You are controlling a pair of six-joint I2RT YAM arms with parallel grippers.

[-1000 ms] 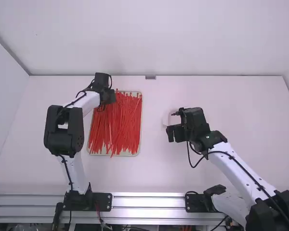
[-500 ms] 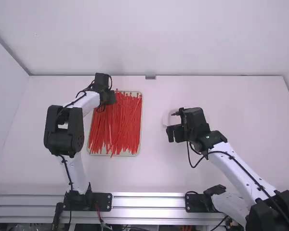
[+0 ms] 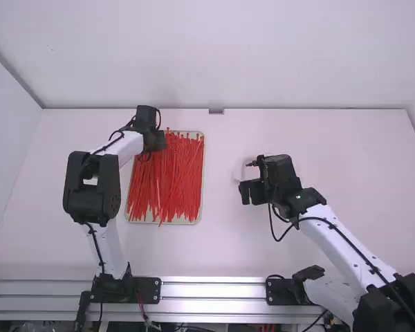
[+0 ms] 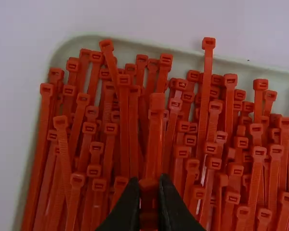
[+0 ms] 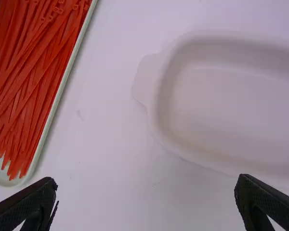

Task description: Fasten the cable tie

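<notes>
A heap of red cable ties (image 3: 167, 178) fills a pale tray (image 3: 201, 180) left of the table's middle. My left gripper (image 3: 154, 142) is at the tray's far end. In the left wrist view it (image 4: 148, 211) is shut on one red cable tie (image 4: 154, 144), which lies on top of the heap (image 4: 221, 144). My right gripper (image 3: 252, 189) hangs right of the tray, just in front of a small white dish (image 3: 243, 169). In the right wrist view it (image 5: 144, 211) is open wide and holds nothing, above bare table between the dish (image 5: 221, 106) and the tray's edge (image 5: 62, 98).
The white dish is empty. Bare table spreads to the right of the right arm and in front of the tray. The back wall runs along the table's far edge.
The right gripper has stayed just in front of the dish. The left gripper has stayed at the tray's far end.
</notes>
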